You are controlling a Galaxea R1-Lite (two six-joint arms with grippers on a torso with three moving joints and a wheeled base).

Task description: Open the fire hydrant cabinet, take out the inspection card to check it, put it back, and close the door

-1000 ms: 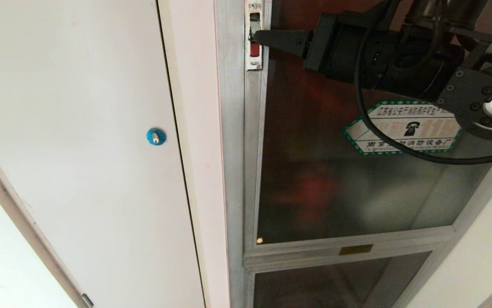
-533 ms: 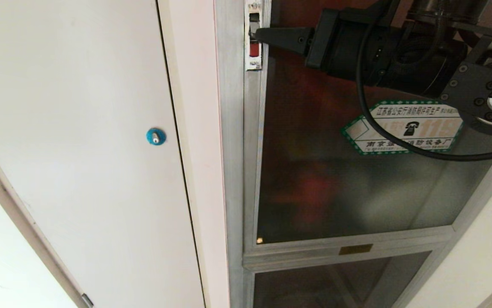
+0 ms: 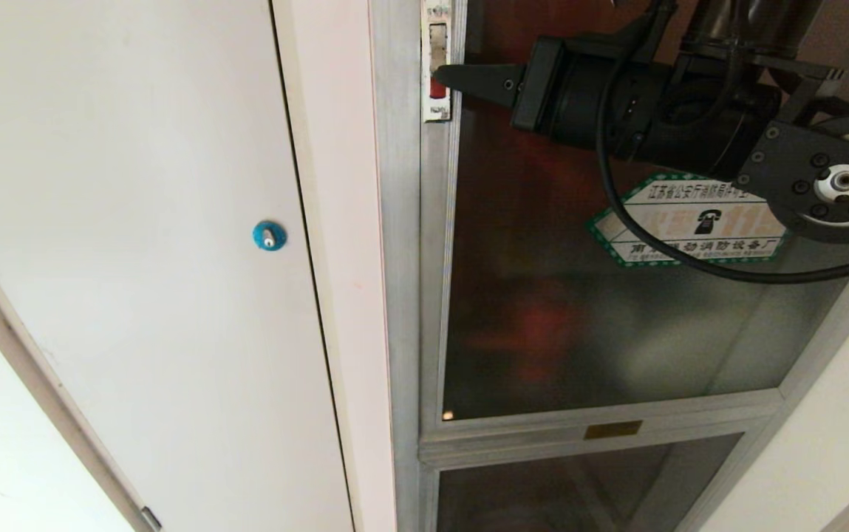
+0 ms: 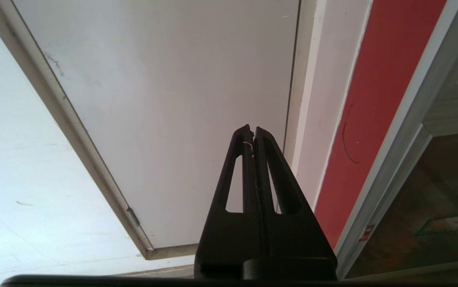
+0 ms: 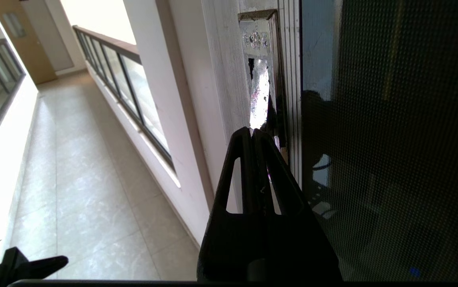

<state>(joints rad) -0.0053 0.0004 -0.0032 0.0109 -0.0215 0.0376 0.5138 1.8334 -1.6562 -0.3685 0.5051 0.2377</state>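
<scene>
The fire hydrant cabinet [image 3: 402, 295] is a silver frame with dark tinted glass. Its door [image 3: 579, 332] stands closed and carries a green-edged hexagonal telephone sticker [image 3: 690, 229]. The small latch [image 3: 437, 44] with a red mark sits on the door's left edge at the top. My right gripper [image 3: 437, 72] is shut, and its tip lies against the latch slot just above the red mark. In the right wrist view the right gripper [image 5: 252, 130] points into the shiny latch plate [image 5: 258, 91]. My left gripper [image 4: 252, 129] is shut and empty, parked low before the white door. The inspection card is hidden.
A plain white door [image 3: 136, 222] with a blue round lock [image 3: 270, 236] stands left of the cabinet. Below the door is a smaller glass panel [image 3: 557, 495] under a brass label [image 3: 614, 430]. A tiled corridor floor [image 5: 73, 179] with a railing runs alongside.
My right arm has shifted left, and the shut tip has dropped slightly along the latch slot, down to the red mark. The door has not moved.
</scene>
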